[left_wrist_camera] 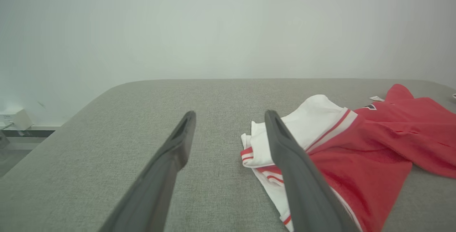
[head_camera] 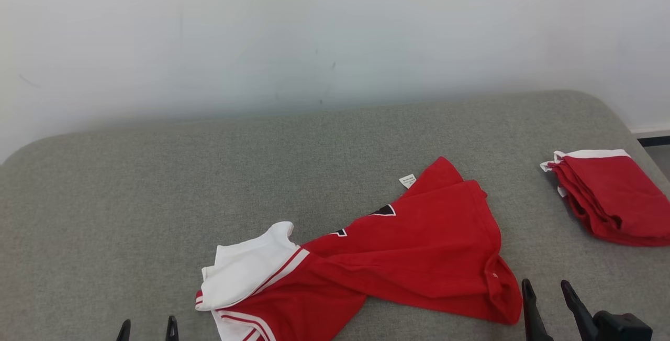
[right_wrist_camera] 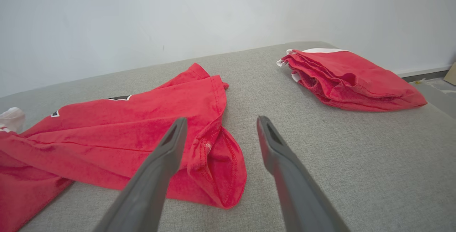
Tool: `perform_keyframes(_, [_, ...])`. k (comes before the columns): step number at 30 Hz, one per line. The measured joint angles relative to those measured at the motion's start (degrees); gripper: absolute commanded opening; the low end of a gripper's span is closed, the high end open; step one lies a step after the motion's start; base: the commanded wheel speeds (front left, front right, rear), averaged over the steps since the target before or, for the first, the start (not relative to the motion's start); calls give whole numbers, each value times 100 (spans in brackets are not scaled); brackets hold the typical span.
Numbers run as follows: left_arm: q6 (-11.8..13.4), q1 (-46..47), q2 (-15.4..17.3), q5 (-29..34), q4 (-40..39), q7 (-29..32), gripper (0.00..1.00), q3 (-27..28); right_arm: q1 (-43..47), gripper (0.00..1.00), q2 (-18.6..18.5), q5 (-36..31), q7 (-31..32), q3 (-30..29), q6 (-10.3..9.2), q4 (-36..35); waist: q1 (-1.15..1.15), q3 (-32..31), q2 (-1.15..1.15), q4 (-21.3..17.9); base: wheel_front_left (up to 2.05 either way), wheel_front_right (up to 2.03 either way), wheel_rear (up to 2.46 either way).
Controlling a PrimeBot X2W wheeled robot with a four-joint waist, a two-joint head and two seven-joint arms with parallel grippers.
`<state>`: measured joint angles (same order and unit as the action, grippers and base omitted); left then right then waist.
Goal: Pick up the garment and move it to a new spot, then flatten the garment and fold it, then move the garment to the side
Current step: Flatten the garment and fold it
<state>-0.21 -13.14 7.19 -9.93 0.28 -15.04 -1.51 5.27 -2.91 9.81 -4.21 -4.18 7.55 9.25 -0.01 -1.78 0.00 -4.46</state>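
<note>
Near the front edge of the grey fabric-covered bed (head_camera: 157, 199), the rumpled red knit garment with white striped trim (head_camera: 419, 257) lies in a slanted, twisted heap. Its white sleeve end (head_camera: 246, 267) points toward the robot's left and its red hem (head_camera: 500, 291) toward the right. It looks light, limp and not slippery, so it should sag and stretch out when lifted rather than keep any shape. The sensible holds, I judge, are the doubled hem corner on the right and the white striped edge on the left, each pinched through all layers. The left gripper (head_camera: 147, 330) hovers near the white end with its fingers spread wide, holding nothing. The right gripper (head_camera: 547, 291) sits just beside the hem, likewise wide open and empty. A folded stack of red and white garments (head_camera: 612, 199) lies well apart at the bed's right edge.
</note>
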Motion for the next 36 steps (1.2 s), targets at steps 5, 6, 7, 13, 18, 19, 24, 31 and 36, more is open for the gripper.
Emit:
perform_keyframes(5, [-222,-109,-153,115,-7,0,100,288,97,100,0,-32,-203,-4,0,134,0,-100,0,28,0,0,0])
perform_keyframes(6, [-245,-124,-185,131,5,0,100,333,101,100,0,-32,-233,-1,0,152,0,-113,0,26,0,0,0])
perform_keyframes(7, [-286,-148,-204,135,23,0,100,378,103,100,0,-33,-235,-1,0,169,0,-123,0,22,0,0,0])
perform_keyframes(13, [-438,-192,-312,230,111,0,100,509,106,100,0,-34,-197,-11,0,231,0,-146,0,-10,0,0,0])
perform_keyframes(18, [-528,-177,-361,288,171,0,100,548,75,100,0,-33,-176,-1,0,229,0,-133,0,-29,0,0,0])
perform_keyframes(19, [-534,-172,-367,289,185,0,100,557,66,100,0,-32,-165,10,0,227,0,-130,0,-35,0,0,0])
perform_keyframes(24, [-592,-119,-396,296,279,0,100,602,51,100,0,-23,-167,23,0,253,0,-113,0,-55,0,0,0])
perform_keyframes(31, [-654,-3,-407,241,400,0,100,628,-1,100,0,12,-183,118,0,269,1,-65,0,-85,0,0,0])
perform_keyframes(36, [-691,242,-409,183,552,0,100,555,-68,100,0,20,-178,197,0,256,1,0,0,-133,0,0,0])
